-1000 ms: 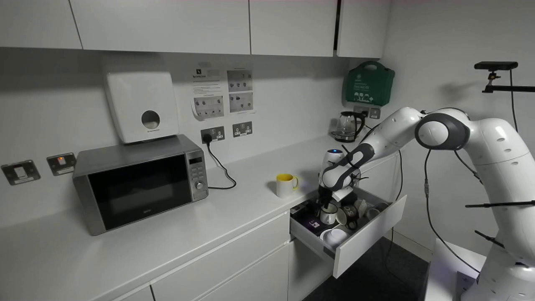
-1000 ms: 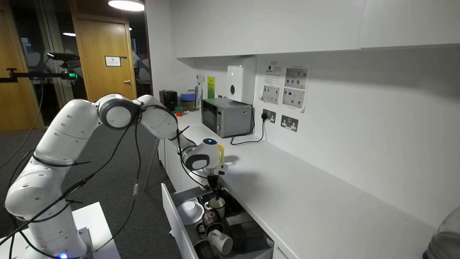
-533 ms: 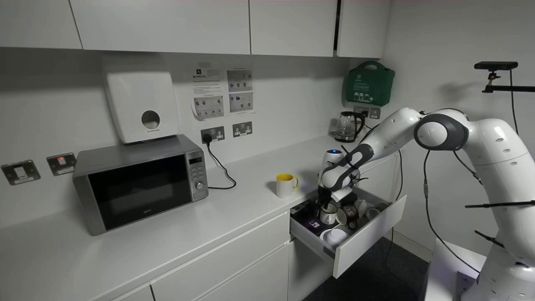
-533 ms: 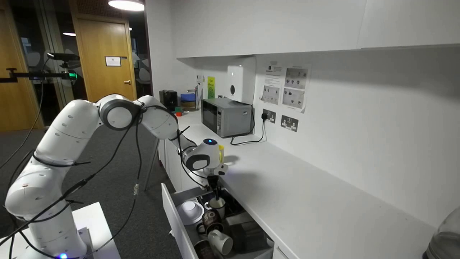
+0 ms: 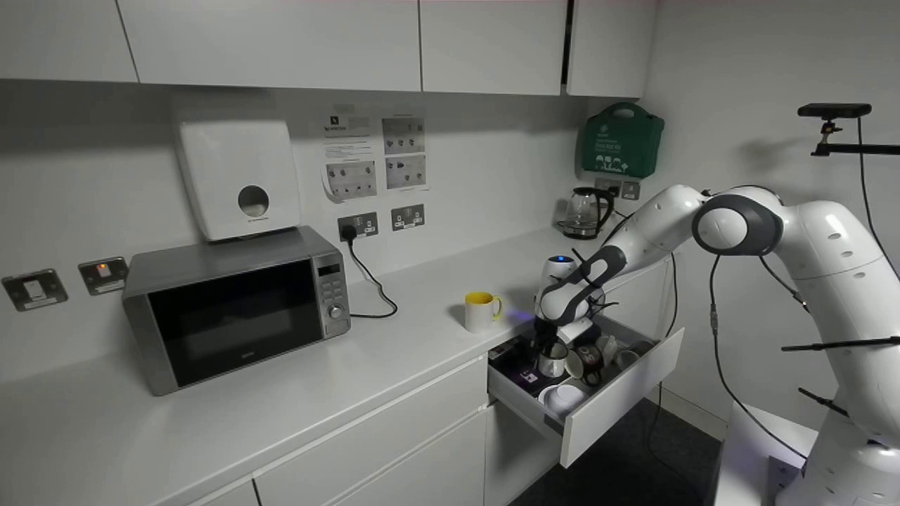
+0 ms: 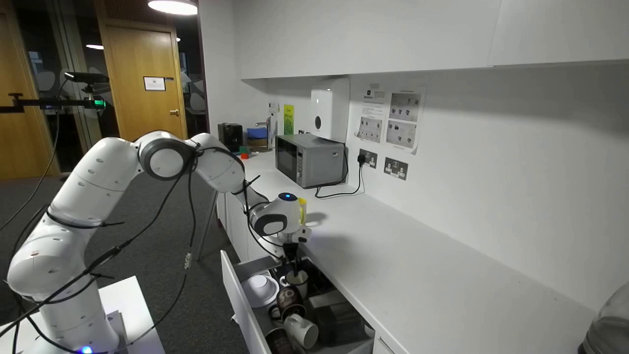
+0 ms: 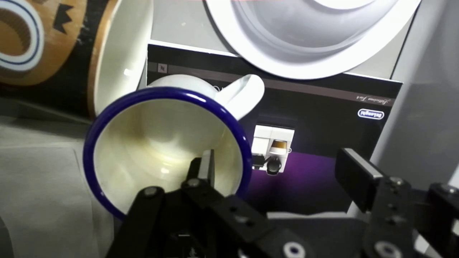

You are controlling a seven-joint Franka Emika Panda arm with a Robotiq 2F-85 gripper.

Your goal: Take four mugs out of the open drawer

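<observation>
While the claw [image 7: 281, 166] hangs spread, one finger [image 7: 207, 167] at the mouth of a blue-rimmed mug [image 7: 157, 143], the drawer [image 5: 622, 398] beneath holds a dark mug [image 7: 57, 59].

In both exterior views a row of plain white overhead cabinets [image 5: 281, 42] hangs above a long white counter [image 5: 295, 393], with the pale wall [image 5: 492, 154] between them shaded along its top. Flat white cabinet fronts [image 5: 394, 432] line the space below. In an exterior view, dark grey carpet [image 6: 162, 236] stretches toward a wooden door [image 6: 137, 54] flanked by dark glass [image 6: 81, 29], and a bright lamp [image 6: 173, 7] glows overhead
</observation>
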